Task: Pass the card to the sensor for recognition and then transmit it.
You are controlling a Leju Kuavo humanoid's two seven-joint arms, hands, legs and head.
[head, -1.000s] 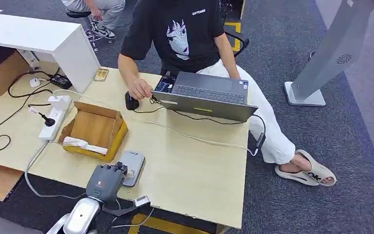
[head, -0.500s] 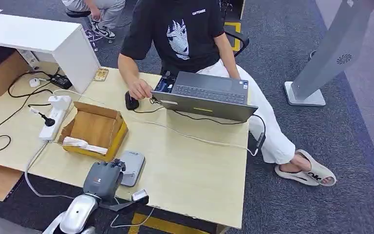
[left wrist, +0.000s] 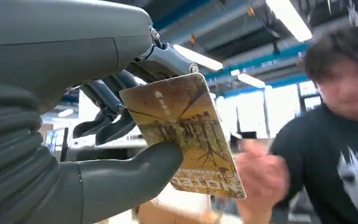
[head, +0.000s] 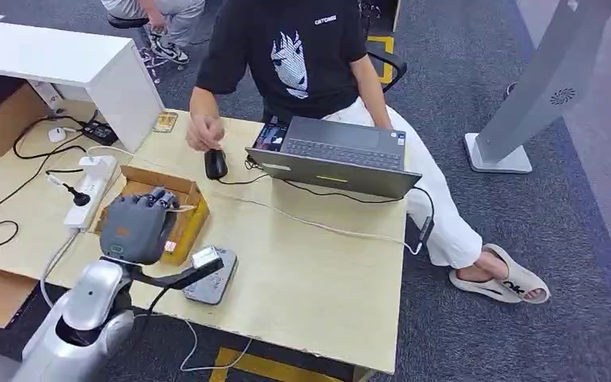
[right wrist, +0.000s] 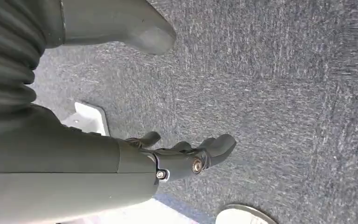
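Observation:
My left hand [head: 134, 225] is raised above the table, over the near edge of the cardboard box [head: 177, 201]. It pinches a yellowish card [left wrist: 185, 133] between thumb and fingers; the card's printed face shows in the left wrist view, and the card's thin edge sticks out to the right of the fingertips in the head view. The grey card sensor [head: 215, 280] lies flat on the table just right of and below the hand. A person's hand [head: 204, 131] hovers above the black mouse [head: 215, 164]. My right hand [right wrist: 186, 156] hangs over the carpet, holding nothing, fingers apart.
A person in a black shirt [head: 294, 48] sits behind an open laptop [head: 336, 155]. A white power strip [head: 89, 189] and cables lie at the table's left. A white cabinet [head: 71, 68] stands at the back left, a grey stand [head: 525, 103] at the right.
My left hand has lifted from beside the sensor and moved up and left, over the box. The person's hand left the laptop's corner and rose above the mouse.

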